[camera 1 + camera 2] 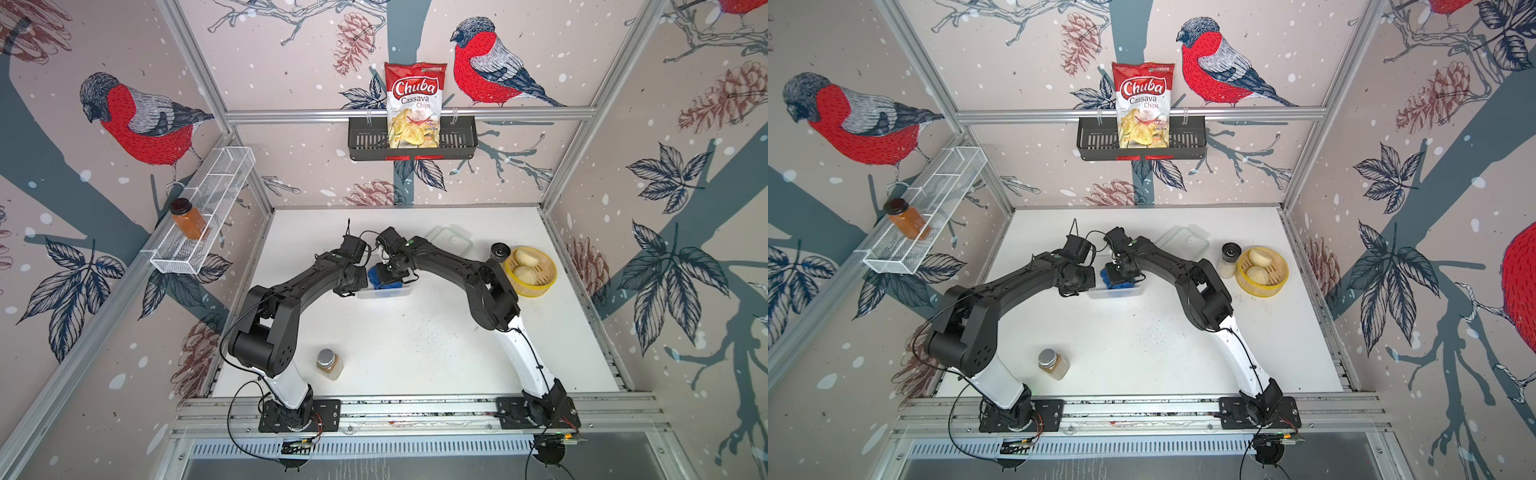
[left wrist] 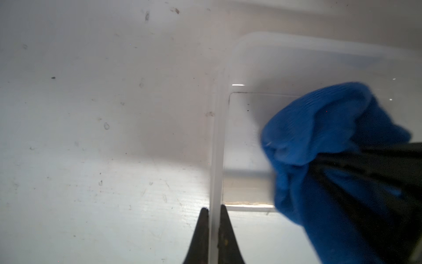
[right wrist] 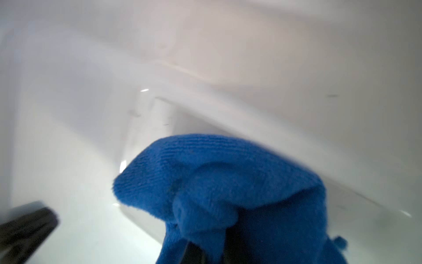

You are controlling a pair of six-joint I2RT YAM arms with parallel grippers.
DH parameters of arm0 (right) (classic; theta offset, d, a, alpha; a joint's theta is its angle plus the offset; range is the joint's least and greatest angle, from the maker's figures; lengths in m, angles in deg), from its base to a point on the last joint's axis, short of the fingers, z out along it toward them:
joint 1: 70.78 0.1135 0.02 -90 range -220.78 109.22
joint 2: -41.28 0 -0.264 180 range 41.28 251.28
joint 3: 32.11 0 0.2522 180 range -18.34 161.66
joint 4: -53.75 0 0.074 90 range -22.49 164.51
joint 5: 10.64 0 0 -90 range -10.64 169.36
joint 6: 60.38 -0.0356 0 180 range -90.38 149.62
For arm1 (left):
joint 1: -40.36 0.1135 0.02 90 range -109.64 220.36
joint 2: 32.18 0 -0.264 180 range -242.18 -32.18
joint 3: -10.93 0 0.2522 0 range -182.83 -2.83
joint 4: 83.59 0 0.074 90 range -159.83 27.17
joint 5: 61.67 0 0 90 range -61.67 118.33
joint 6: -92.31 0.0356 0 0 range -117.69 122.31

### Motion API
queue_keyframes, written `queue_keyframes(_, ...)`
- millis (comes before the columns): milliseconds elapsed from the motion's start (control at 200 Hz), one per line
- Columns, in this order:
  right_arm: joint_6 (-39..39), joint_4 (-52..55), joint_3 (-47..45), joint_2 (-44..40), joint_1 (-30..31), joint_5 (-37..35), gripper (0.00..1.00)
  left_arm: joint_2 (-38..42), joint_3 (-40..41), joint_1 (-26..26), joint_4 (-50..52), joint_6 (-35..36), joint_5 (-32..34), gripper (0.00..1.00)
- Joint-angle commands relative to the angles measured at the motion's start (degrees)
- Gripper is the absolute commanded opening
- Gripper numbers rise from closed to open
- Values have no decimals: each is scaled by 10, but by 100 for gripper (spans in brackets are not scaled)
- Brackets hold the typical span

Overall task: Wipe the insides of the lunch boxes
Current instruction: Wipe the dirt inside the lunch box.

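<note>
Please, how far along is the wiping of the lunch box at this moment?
Done: the lid is off the lunch box and lies apart from it. In hand: the left tool pinches its wall; the right tool holds a blue cloth inside it. Left: dark specks show on its floor, so wiping seems unfinished.

In both top views the tub is mostly covered by the left arm and right arm, only its near wall seen. There the left gripper's fingertips are hidden; in the left wrist view just 2 tips are shown, rest cut by the frame edge. Fingers of the right gripper are buried in the blue cloth, itself cut off. Right wrist view is blurred, tub walls smeared. In a top view the shaker body is hidden behind the right arm. Small print on the chips bag can't be read
</note>
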Motion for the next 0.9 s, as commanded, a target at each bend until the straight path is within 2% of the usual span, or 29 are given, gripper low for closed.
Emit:
queue_keyframes(0, 20, 42, 0, -18, -6, -110, 0, 7, 1, 1, -8, -1, 5, 0)
queue_keyframes(100, 29, 47, 11, -17, 3, -138, 0, 8, 0, 1, -10, 1, 3, 0)
queue_keyframes(280, 39, 32, 48, 16, 44, -86, 0, 6, -1, 1, -14, 1, 1, 0)
queue_keyframes(435, 22, 20, 75, 46, 63, 34, 0, 1, -3, 1, -14, 0, 2, 0)
queue_keyframes(760, -44, -113, -103, -24, 52, 261, 0, 4, 4, 1, -35, -1, 4, 0)
queue_keyframes(840, -62, -133, -111, -22, 50, 313, 0, 7, 7, 1, -40, -2, 3, 0)
queue_keyframes(895, -61, -125, -103, -17, 54, 316, 0, 7, 8, 1, -39, -3, 4, 0)
